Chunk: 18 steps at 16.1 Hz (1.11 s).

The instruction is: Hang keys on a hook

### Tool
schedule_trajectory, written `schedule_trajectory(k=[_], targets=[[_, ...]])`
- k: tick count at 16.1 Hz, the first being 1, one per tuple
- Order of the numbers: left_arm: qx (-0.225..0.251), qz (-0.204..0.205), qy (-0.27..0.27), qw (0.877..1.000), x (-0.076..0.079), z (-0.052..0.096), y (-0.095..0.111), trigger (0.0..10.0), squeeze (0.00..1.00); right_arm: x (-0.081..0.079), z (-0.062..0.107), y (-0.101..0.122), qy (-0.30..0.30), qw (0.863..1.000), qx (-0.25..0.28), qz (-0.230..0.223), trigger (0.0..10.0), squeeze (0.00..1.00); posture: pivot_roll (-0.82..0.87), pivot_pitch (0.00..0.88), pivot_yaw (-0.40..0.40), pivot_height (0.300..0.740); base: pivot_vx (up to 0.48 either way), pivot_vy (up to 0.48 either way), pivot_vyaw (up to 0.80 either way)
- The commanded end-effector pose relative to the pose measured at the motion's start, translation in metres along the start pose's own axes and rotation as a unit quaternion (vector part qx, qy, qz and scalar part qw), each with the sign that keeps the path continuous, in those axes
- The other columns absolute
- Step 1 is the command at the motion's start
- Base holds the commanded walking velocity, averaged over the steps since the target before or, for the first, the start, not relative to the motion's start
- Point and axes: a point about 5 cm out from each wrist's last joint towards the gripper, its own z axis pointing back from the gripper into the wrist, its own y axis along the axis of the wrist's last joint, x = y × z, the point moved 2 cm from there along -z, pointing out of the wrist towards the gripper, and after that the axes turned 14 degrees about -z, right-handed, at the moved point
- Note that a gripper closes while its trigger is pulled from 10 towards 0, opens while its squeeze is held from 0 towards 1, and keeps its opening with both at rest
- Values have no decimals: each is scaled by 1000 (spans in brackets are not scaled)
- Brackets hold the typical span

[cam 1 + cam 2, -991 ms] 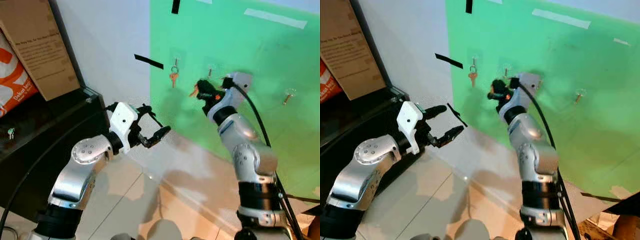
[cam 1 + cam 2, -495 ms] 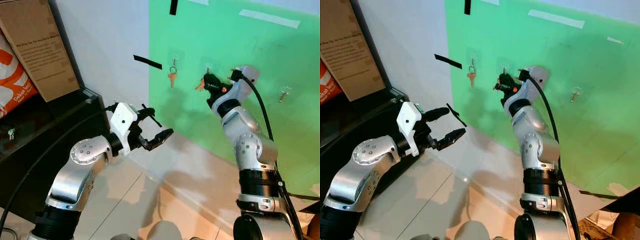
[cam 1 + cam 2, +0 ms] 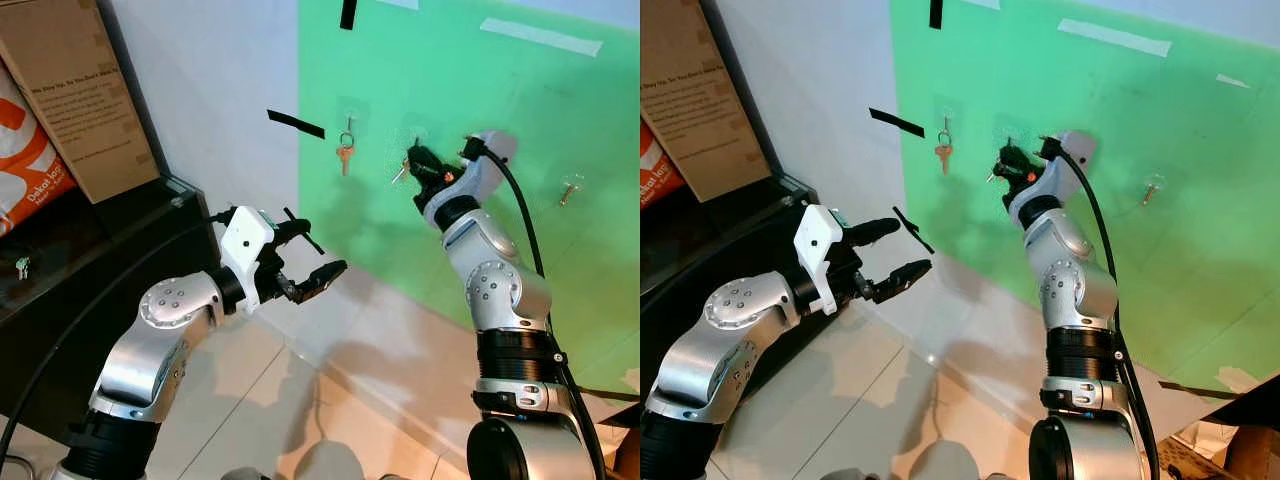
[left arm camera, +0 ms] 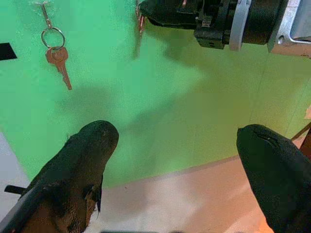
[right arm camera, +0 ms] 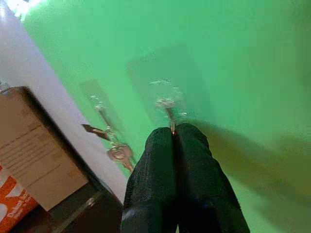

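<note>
Left gripper (image 3: 303, 258) sat nearest me, fingers spread wide with nothing in them, hovering out in front of the black cabinet (image 3: 90, 270). Further out I had the right gripper (image 3: 412, 163) pinched tight on the key (image 3: 400, 172), right up at the middle hook (image 5: 165, 99) on the green wall (image 3: 480, 100). Another key (image 3: 345, 154) hung on the hook just beside it.

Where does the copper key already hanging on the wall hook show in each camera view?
Left eye view: copper key on the green wall, left of the right gripper.
Right eye view: upper centre, same side.
Left wrist view: top left corner.
Right wrist view: beside the shut fingers.
Shared landmark: black tape strip.
</note>
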Motion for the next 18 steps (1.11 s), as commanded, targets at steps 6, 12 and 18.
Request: schedule_trajectory(k=[6,12,18], targets=[[2,-6,-6,1000,1,0,4,10000,0,24,1,-9,-66,997,-28,5,10000,0,7,0,-12,740,0,0,0],[1,-8,-9,1000,1,-1,4,10000,0,28,7,-17,-72,996,-42,1,10000,0,6,0,-10,740,0,0,0],[-1,-10,-10,1000,0,-2,4,10000,0,-4,8,-2,33,998,-18,50,10000,0,7,0,-7,740,0,0,0]])
